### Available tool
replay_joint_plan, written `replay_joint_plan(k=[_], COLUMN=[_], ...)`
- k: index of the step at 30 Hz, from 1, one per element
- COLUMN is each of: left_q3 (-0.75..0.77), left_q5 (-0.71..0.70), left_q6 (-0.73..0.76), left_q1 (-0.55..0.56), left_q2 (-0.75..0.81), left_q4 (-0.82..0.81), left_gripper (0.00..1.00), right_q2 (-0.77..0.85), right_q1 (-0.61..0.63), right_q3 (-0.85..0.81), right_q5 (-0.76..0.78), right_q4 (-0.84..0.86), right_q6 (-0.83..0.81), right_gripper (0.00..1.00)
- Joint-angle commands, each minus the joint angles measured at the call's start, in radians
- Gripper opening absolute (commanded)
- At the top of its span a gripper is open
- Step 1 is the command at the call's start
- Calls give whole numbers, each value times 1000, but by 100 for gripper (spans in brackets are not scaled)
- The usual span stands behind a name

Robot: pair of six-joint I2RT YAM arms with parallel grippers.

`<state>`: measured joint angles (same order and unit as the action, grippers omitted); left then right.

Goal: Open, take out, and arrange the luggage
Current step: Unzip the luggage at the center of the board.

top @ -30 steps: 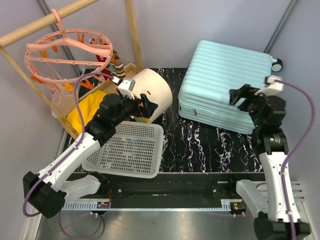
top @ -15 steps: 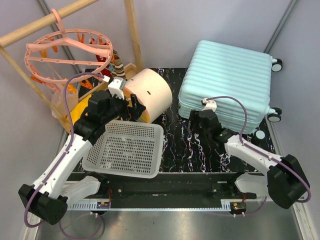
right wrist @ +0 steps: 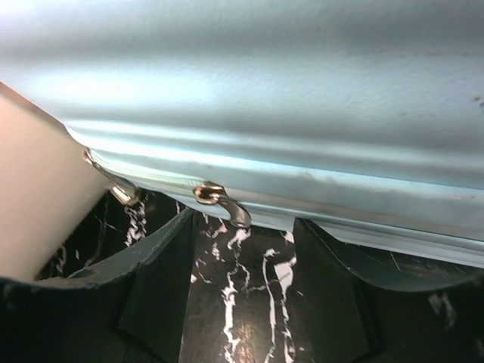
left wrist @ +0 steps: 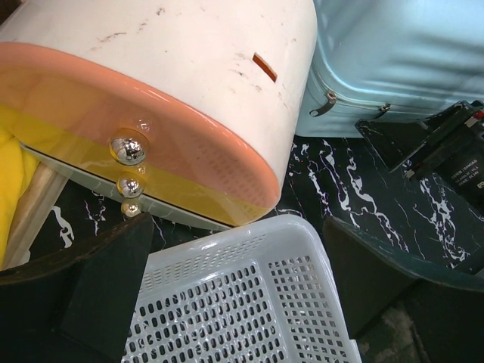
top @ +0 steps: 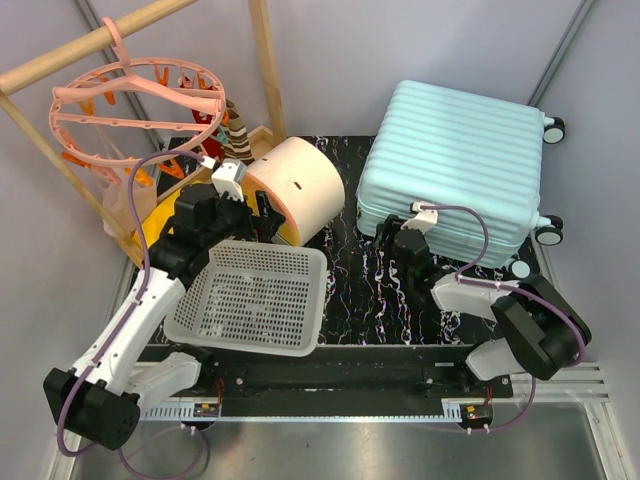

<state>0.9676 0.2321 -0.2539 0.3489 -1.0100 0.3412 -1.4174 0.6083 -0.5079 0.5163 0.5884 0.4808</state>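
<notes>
The luggage (top: 450,160) is a pale mint-blue ribbed suitcase lying flat and closed at the back right of the table; it also shows in the left wrist view (left wrist: 393,53). My right gripper (top: 397,238) is low at its near left edge. In the right wrist view the luggage (right wrist: 287,91) fills the top, and two metal zipper pulls (right wrist: 223,203) (right wrist: 113,187) hang from its seam. The right gripper (right wrist: 243,242) is open, its fingers on either side just below the nearer pull, gripping nothing. My left gripper (top: 262,215) (left wrist: 238,231) hangs wide open over the basket's far rim.
A white perforated basket (top: 255,295) lies front left on the black marble table (top: 350,290). A cream-and-orange drawer box (top: 300,185) with silver knobs (left wrist: 127,147) lies behind it. A pink hanger ring (top: 135,100), wooden rack (top: 265,70) and yellow cloth (top: 165,215) stand far left.
My right arm swung from above the luggage's right side down to its near left edge by the zipper pulls. The left gripper drew back slightly to the left, still open.
</notes>
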Motion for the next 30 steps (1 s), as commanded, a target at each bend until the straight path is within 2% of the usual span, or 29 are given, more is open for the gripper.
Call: replay_joint_plan(k=[1,4,12,16,21,30], left_q3=[-10,-12,-27,-30,-36,-47], left_q5=[29,44,52,55,64,76], left_q6=[5,1,-11,-13,-19,-21], left_q1=[-11,-14,-22,-25,-27,-30], left_q2=[27,27,33,33,37,44], left_q4=[-65,-70,-79,-82,-85,-91], left_gripper=[99,99,99,99,99,99], right_q2=[-8,-25,-83,-83,-58,-34], right_q1=[5,5,5,5,7,15], right_q3=[2,-9,-34,-44,-37,-31], right_q5=[122,166,209,192,154,97], right_q4=[198,212,283,315,315,289], right_q6=[13,9,47,48,64,88], right_gripper=[62,59,39,35,34,40])
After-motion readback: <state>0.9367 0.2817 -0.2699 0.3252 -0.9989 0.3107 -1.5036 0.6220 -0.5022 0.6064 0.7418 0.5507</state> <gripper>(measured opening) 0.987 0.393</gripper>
